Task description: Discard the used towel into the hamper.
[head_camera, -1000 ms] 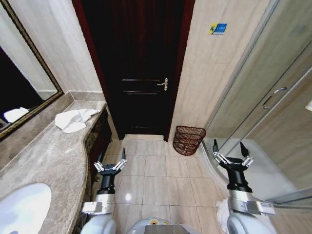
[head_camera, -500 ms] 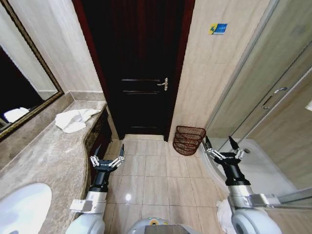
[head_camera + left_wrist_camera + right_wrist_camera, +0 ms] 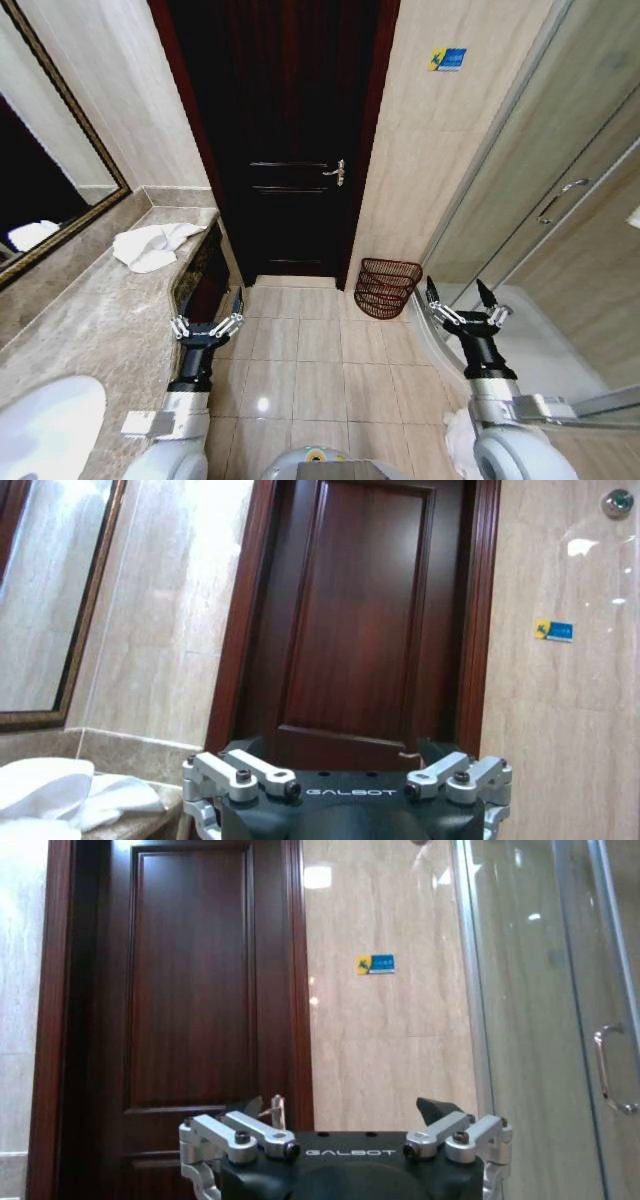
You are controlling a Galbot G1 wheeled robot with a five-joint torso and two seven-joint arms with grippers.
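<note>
My left claw (image 3: 207, 324) stands with its fingers spread and nothing between them, raised beside the front edge of the grey-brown marble bench (image 3: 95, 320), nearer to me than the crumpled white towel (image 3: 150, 245). The towel lies on the far end of the bench, close to the dark wooden door (image 3: 285, 130) and below the dark-framed wall mirror (image 3: 40, 150). In the left wrist view the towel (image 3: 60, 799) shows beside the door (image 3: 360, 622), on the mirror's side of it.

My right claw (image 3: 461, 312) is likewise spread and empty, held above the beige tiled floor (image 3: 320, 355), well apart from the bench and near the glass shower enclosure (image 3: 560, 200). In the right wrist view its two dark fingertips (image 3: 437, 1107) stand apart before the door (image 3: 190, 990) and the beige tiled wall (image 3: 390, 1027).

The small round reddish-brown openwork hamper (image 3: 387, 286) stands on the floor just beside the door frame, against the beige wall, between the door and the shower enclosure. It is upright, its open mouth facing up. It lies well apart from the towel, and closer to my right claw than to my left.

A white sink basin (image 3: 45, 425) is set in the near end of the bench.
</note>
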